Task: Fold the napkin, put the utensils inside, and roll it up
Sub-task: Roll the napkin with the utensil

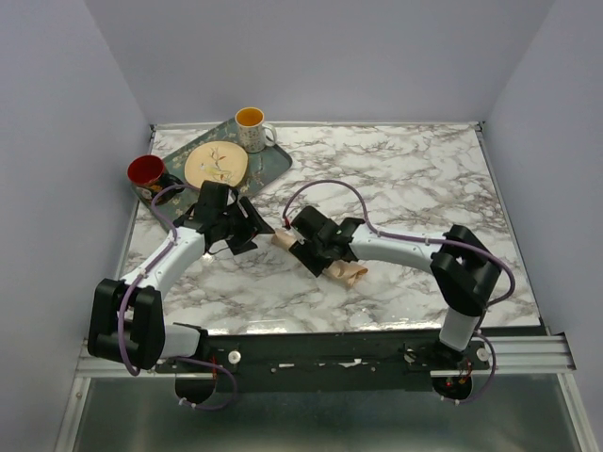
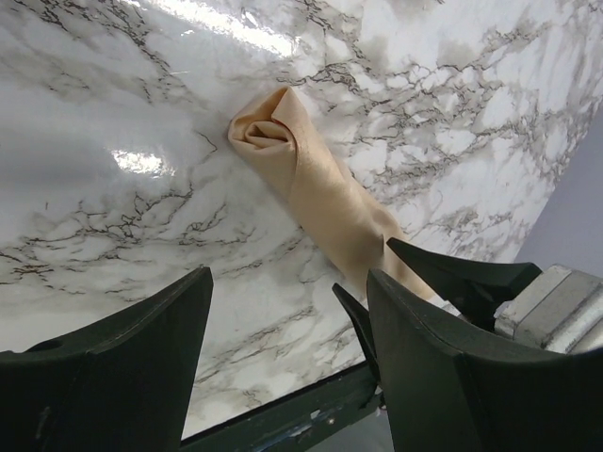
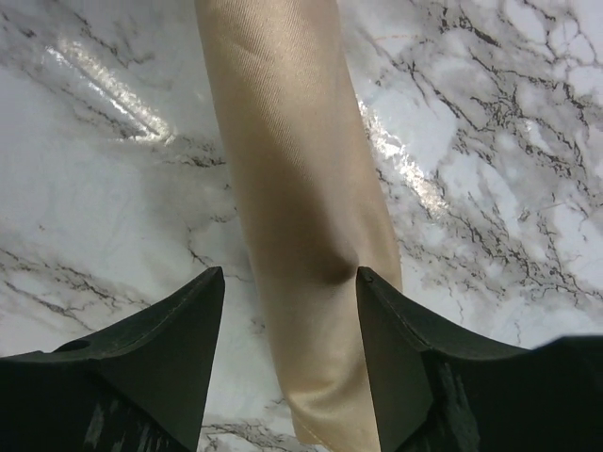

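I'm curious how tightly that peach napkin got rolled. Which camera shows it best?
The left wrist view: the napkin lies rolled, its spiralled end and most of its length visible. The right wrist view shows only a smooth stretch of it, close up. From above, just its two ends show.

Far left on white marble table [image 1: 405,179]: dark green tray [image 1: 268,162], set askew. Holds round cream floral plate [image 1: 216,164] mid-tray, with orange-lined pale mug [image 1: 251,129] upright at far end. Red mug [image 1: 147,172] at tray's left end, near plate.
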You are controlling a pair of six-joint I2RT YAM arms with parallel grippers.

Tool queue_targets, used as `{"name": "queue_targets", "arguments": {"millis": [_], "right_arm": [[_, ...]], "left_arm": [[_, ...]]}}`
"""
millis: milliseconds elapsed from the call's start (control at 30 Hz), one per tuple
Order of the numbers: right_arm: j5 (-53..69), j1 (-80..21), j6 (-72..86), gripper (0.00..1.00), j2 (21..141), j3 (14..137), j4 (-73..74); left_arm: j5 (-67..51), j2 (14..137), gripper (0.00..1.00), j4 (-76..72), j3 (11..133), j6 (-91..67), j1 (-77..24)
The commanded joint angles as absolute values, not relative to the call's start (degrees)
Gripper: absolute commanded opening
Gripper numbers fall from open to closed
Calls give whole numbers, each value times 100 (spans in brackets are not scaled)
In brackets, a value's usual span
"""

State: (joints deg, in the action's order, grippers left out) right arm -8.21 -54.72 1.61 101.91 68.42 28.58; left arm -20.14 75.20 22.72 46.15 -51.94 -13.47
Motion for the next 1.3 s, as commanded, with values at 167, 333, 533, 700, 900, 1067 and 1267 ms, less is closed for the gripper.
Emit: {"name": "queue_targets", "arguments": {"millis": [167, 333, 533, 700, 900, 1067, 1267], "right_arm": [[-1573, -5528, -113, 62, 10862, 7207, 2901], [-1740, -5528, -123, 59, 11030, 7198, 2804], [-1065, -5423, -97, 31, 11039, 7242, 2698], [267, -5003, 139, 19, 10934, 7216, 2637], [2587, -4186, 579, 11, 10863, 7067, 2312], [3971, -3692, 975, 9, 10986, 6812, 1751], [5360, -3305, 1493, 11, 11364, 6469, 723]], "left_arm": [[-2328, 7453, 76, 2162, 4395, -5150, -1292], [-2461, 7506, 76, 2030, 4307, -5194, -1292], [-2645, 7638, 76, 1942, 4289, -5150, -1283], [-2786, 7743, 77, 1820, 4228, -5133, -1292], [-3172, 7945, 77, 1574, 4192, -5115, -1292], [-3498, 8147, 77, 1442, 4175, -5063, -1318], [-3691, 8314, 75, 1152, 4052, -5150, -1581]]}}
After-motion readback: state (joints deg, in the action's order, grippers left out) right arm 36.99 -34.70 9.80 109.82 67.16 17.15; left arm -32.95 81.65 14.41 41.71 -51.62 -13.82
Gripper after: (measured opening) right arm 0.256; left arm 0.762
